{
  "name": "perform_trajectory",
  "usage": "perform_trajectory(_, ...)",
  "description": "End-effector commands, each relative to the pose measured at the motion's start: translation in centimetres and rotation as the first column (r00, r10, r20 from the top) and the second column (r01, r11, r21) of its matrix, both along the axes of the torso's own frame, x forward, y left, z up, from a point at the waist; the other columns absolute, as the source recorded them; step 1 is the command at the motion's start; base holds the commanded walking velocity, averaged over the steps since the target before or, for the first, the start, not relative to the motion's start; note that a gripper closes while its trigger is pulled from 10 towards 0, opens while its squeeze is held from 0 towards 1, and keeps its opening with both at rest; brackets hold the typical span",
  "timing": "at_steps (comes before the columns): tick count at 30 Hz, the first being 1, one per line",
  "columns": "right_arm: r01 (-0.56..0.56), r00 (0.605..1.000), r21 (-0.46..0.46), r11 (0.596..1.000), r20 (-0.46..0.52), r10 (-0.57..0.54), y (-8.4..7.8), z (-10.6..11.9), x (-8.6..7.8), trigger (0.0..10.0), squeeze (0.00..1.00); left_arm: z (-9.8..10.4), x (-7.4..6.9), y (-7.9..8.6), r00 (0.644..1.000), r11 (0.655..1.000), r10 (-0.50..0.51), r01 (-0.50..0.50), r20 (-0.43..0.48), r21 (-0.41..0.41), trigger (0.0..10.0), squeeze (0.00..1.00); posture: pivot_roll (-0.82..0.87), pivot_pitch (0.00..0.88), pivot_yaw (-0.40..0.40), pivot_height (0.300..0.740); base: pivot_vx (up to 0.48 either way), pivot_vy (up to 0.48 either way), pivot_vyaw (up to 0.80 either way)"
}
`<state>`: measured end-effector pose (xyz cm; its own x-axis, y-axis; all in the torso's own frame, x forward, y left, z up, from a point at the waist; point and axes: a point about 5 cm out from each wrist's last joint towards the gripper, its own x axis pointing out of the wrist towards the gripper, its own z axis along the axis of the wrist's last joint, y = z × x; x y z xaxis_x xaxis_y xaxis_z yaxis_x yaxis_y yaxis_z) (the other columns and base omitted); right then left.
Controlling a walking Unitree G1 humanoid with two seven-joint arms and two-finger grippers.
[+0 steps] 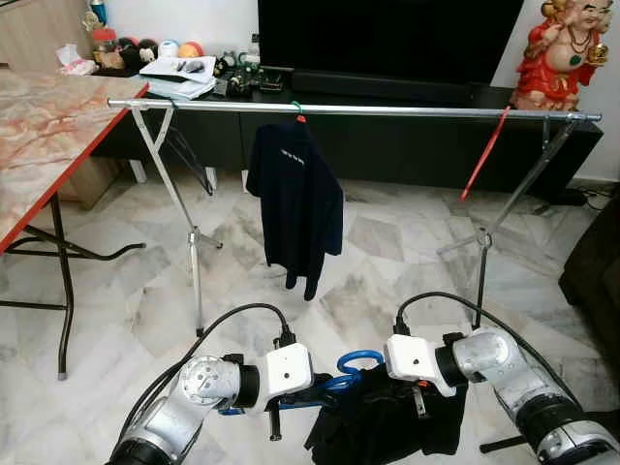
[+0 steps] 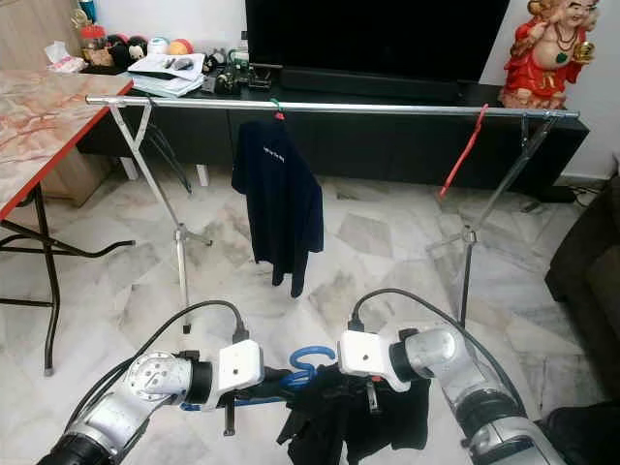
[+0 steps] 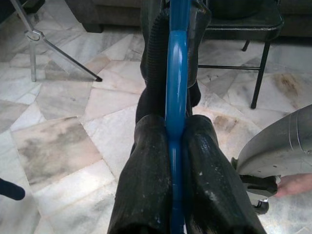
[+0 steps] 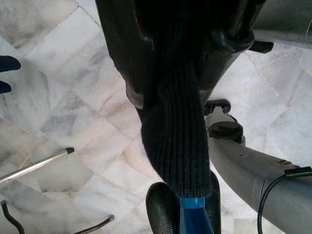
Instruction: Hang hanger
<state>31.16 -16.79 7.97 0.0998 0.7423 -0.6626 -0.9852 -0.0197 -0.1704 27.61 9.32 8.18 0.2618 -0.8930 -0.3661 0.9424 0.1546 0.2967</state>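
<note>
A blue hanger (image 1: 354, 365) carrying a black garment (image 1: 387, 426) is held low over the floor between my two arms. My left gripper (image 3: 175, 124) is shut on the hanger's blue bar, with the garment draped beyond its fingertips. My right gripper (image 4: 178, 53) is shut on the garment's ribbed knit edge (image 4: 178, 146), just above the hanger. From the head views, both grippers meet at the hanger, the left gripper (image 1: 322, 386) beside the right gripper (image 1: 383, 378). Further ahead, a silver clothes rail (image 1: 387, 111) crosses the room with a navy shirt (image 1: 295, 199) hanging on it.
A red hanger (image 1: 484, 155) and a black hanger (image 1: 189, 155) also hang on the rail. A marble-patterned folding table (image 1: 39, 136) stands at the left and a dark sofa (image 1: 596, 271) at the right. Behind the rail are a low TV cabinet (image 1: 407, 145) and a red statue (image 1: 562, 53).
</note>
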Motion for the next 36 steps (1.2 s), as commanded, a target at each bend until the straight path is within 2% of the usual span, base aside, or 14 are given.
perform_trajectory(1, 0.009, 0.999, -0.043, 0.999, -0.041, -0.010, -0.6, -0.9, -0.5, 0.0, 0.00, 2.1, 1.0, -0.1, 0.996, 0.998, 0.015, -0.010, 0.088, -0.059, 10.0, 0.00, -0.01, 0.089, -0.025, 0.740, 0.000, 0.000, 0.00)
perform_trajectory(10, 0.012, 0.999, -0.047, 0.999, -0.036, -0.013, -0.7, -1.0, -0.6, 0.0, 0.00, 1.8, 1.1, 0.0, 0.998, 0.999, 0.027, -0.025, 0.060, -0.035, 10.0, 0.00, -0.02, 0.077, -0.015, 0.740, 0.000, 0.000, 0.00)
perform_trajectory(11, 0.013, 0.999, -0.047, 0.999, -0.035, -0.014, -0.7, -1.0, -0.6, 0.0, 0.00, 1.8, 1.2, 0.0, 0.998, 0.998, 0.038, -0.036, 0.053, -0.042, 10.0, 0.44, -0.02, 0.072, -0.013, 0.740, 0.000, 0.000, 0.00)
perform_trajectory(12, 0.015, 0.999, -0.048, 0.999, -0.034, -0.017, -0.7, -1.1, -0.6, 0.0, 0.00, 1.9, 1.2, 0.1, 0.998, 0.998, 0.039, -0.037, 0.049, -0.044, 10.0, 1.00, -0.02, 0.070, -0.011, 0.740, 0.000, 0.000, 0.00)
perform_trajectory(23, 0.055, 0.998, -0.108, 0.993, 0.002, -0.055, -1.5, -1.8, -0.8, 0.0, 0.00, 1.8, 1.2, 1.0, 0.998, 0.999, 0.047, -0.046, 0.051, -0.026, 10.0, 1.00, -0.03, 0.053, 0.003, 0.740, 0.000, 0.000, 0.00)
perform_trajectory(27, 0.085, 0.996, -0.119, 0.989, 0.017, -0.083, -1.8, -2.1, -0.9, 0.0, 0.00, 1.8, 1.2, 2.2, 0.997, 0.998, 0.059, -0.059, 0.042, -0.001, 10.0, 1.00, -0.03, 0.040, 0.009, 0.740, 0.000, 0.000, 0.00)
perform_trajectory(29, 0.159, 0.986, -0.141, 0.977, 0.078, -0.149, -2.5, -2.3, -0.6, 0.0, 0.00, 2.0, 1.4, 3.4, 0.993, 0.994, 0.111, -0.112, 0.048, 0.003, 10.0, 1.00, -0.03, 0.036, 0.010, 0.740, 0.000, 0.000, 0.00)
perform_trajectory(30, 0.159, 0.986, -0.141, 0.977, 0.078, -0.149, -2.5, -2.3, -0.6, 0.0, 0.00, 2.0, 1.4, 3.4, 0.993, 0.994, 0.111, -0.112, 0.048, 0.003, 10.0, 1.00, -0.03, 0.036, 0.010, 0.740, 0.000, 0.000, 0.00)
perform_trajectory(31, 0.210, 0.973, -0.161, 0.964, 0.127, -0.191, -2.9, -2.3, -0.3, 0.0, 0.00, 2.0, 1.6, 4.0, 0.988, 0.989, 0.146, -0.146, 0.053, 0.000, 10.0, 1.00, -0.03, 0.036, 0.010, 0.740, 0.000, 0.000, 0.00)
perform_trajectory(32, 0.210, 0.973, -0.161, 0.964, 0.127, -0.191, -2.9, -2.3, -0.3, 0.0, 0.00, 2.0, 1.6, 4.0, 0.988, 0.989, 0.146, -0.146, 0.053, 0.000, 10.0, 1.00, -0.03, 0.036, 0.010, 0.740, 0.000, 0.000, 0.00)
perform_trajectory(34, 0.307, 0.940, -0.168, 0.937, 0.208, -0.271, -3.5, -2.0, 0.5, 0.0, 0.00, 2.0, 1.7, 4.6, 0.979, 0.981, 0.195, -0.194, 0.054, -0.020, 10.0, 1.00, -0.03, 0.042, 0.008, 0.740, 0.000, 0.000, 0.00)
perform_trajectory(36, 0.400, 0.896, -0.138, 0.906, 0.265, -0.356, -3.9, -1.3, 1.4, 0.0, 0.00, 2.1, 1.9, 5.0, 0.967, 0.969, 0.247, -0.245, 0.065, -0.040, 10.0, 1.00, -0.03, 0.053, 0.009, 0.740, 0.000, 0.000, 0.00)
